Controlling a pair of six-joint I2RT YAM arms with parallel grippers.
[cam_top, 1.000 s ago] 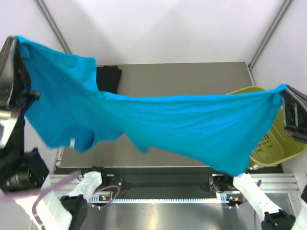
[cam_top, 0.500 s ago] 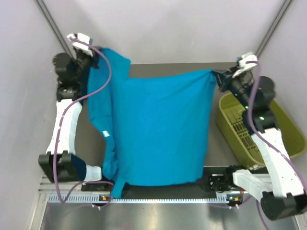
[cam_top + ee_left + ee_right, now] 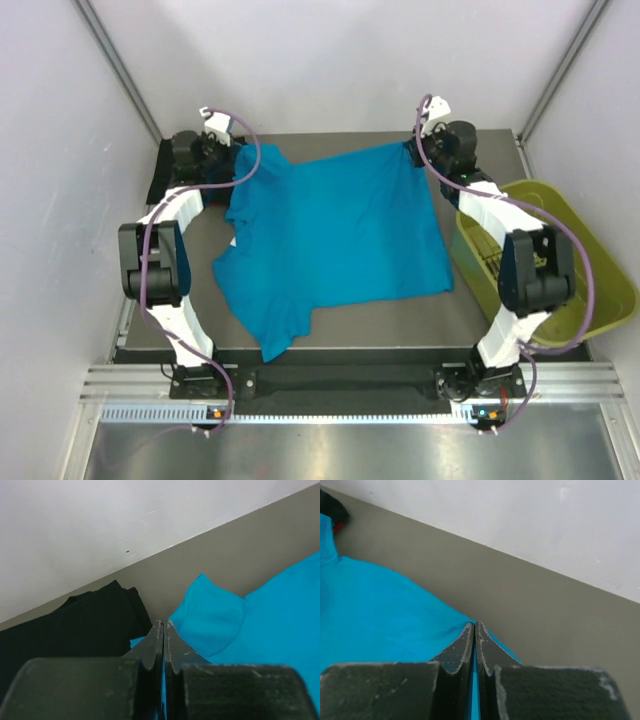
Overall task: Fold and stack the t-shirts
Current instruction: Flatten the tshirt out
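You have the teal t-shirt (image 3: 340,230) spread with its far edge held above the worktop (image 3: 400,320), left jaws pinched tight on its far left corner, right jaws on its far right corner.

The spread t-shirt (image 3: 335,235) is held up by its far corners with its near part on the tabletop (image 3: 380,320), covering its middle and reaching toward the far edge. The left tool (image 3: 237,165) pinches the shirt's far-left corner, and the right tool (image 3: 413,150) pinches its far-right corner. The second t-shirt (image 3: 75,625) lies bunched in the tabletop's far-left corner, just left of the left tool. The bin (image 3: 605,305) stands at the right edge.
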